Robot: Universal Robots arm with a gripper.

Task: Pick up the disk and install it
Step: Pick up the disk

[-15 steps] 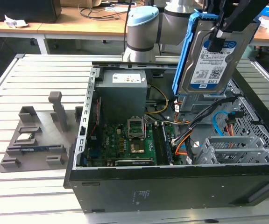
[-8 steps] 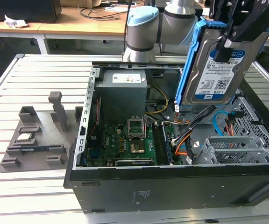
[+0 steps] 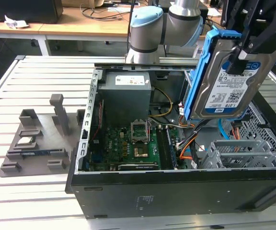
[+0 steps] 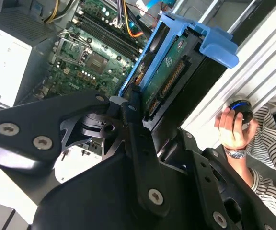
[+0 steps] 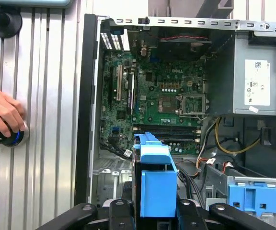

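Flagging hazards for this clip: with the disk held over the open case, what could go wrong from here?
1. The disk hangs tilted in the gripper over the open case; if it slipped, it could strike the motherboard.
2. Orange cables lie beside the drive cage and might snag.
3. A person's hand is beside the case, close to where the arm works.

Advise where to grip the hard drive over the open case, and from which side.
Across its two flat faces, coming in from the bare edge, as the gripper does now. The hard drive is thin and flat-sided, so a clamp probably seats well, and the blue rails are left free.
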